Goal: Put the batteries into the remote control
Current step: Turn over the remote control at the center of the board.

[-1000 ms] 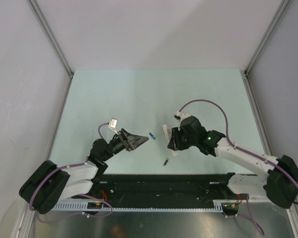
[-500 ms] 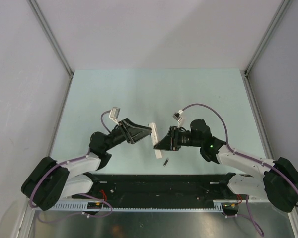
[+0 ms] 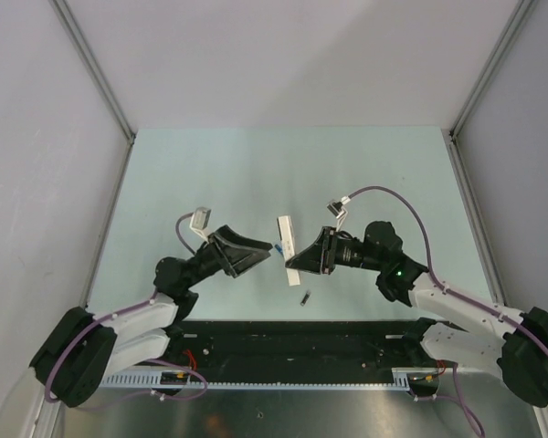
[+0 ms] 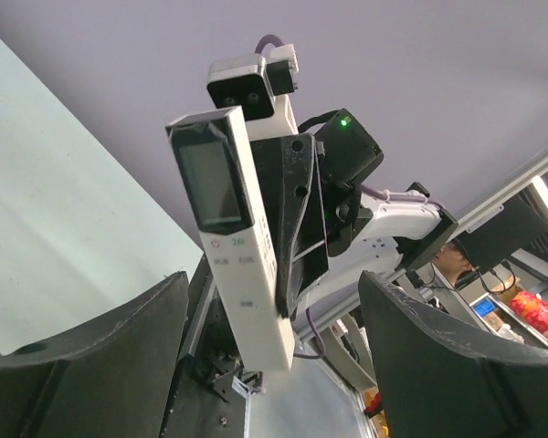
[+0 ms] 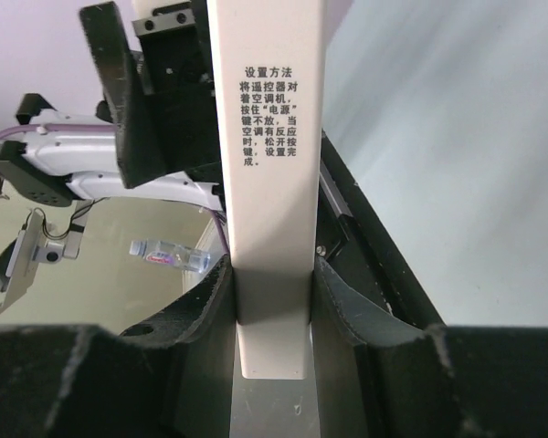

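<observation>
Since half a second ago, the remote control [image 3: 286, 239] has shifted a little farther from the arm bases. It now stands straighter in the top view, its long axis running nearly from far to near. A second ago it sat low, close against the right wrist.

The right fingers [image 5: 344, 306] are closed on it, clamping its two long edges near the lower end. It is held up off the counter [image 3: 210, 173], between the two arms. Its back, printed with a block of Chinese text, faces the right wrist camera. Its display and buttons face the left wrist camera.

The left fingers [image 4: 82, 358] are spread wide and grip nothing. The remote stands near them, in line with the gap between them, and no contact shows. They have drawn back slightly to the left since the earlier frame.

A blue battery [image 3: 279, 247] peeks out at the remote's left edge in the top view, at the spot where it lay a second ago. The black battery [image 3: 305, 297] lies on the counter nearer the arm bases and has not moved. The remote's battery compartment cannot be made out in any view.
</observation>
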Motion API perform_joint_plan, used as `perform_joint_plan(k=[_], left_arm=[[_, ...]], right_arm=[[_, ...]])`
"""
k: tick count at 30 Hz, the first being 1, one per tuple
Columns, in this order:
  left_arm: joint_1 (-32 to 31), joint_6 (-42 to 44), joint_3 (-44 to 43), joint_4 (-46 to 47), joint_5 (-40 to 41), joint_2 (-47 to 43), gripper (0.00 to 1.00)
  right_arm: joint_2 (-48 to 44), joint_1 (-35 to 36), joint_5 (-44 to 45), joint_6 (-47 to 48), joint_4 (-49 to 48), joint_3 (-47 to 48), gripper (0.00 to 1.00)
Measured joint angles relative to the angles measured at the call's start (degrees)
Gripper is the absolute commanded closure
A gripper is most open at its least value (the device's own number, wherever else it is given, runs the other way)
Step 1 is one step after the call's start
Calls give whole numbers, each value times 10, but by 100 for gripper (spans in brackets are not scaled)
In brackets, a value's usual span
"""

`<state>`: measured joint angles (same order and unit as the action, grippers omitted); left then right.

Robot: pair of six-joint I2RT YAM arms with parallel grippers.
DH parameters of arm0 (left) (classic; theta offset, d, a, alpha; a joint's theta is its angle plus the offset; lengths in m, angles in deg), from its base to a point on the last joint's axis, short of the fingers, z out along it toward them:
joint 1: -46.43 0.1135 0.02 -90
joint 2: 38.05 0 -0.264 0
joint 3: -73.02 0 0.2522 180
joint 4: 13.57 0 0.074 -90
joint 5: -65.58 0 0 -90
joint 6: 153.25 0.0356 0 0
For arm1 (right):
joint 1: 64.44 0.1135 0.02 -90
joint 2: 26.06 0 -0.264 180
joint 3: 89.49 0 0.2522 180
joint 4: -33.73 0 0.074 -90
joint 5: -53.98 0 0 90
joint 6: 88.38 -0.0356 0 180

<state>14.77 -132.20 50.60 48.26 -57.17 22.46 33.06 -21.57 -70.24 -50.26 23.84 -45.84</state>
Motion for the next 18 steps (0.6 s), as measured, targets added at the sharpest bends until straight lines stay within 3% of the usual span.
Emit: perform_joint_plan(k=[4,11,14,15,18], left_arm=[[2,4,9,-5,1,-27,20],[-9,4,-22,-21,-5,1,25],[-17,5,-37,-22,-7,10,44],[-19,5,-39,-22,-8,13,55],[-20,6,-39,-24,-6,15,70]], right_arm=[[-11,2,-7,-1,-12,0,100],[50,41,-28,-21,-68,0,100],[64,53,-37,-32,-106,0,100],[68,54,-40,-37,-116,1,100],[72,57,-48,-42,-140,1,100]])
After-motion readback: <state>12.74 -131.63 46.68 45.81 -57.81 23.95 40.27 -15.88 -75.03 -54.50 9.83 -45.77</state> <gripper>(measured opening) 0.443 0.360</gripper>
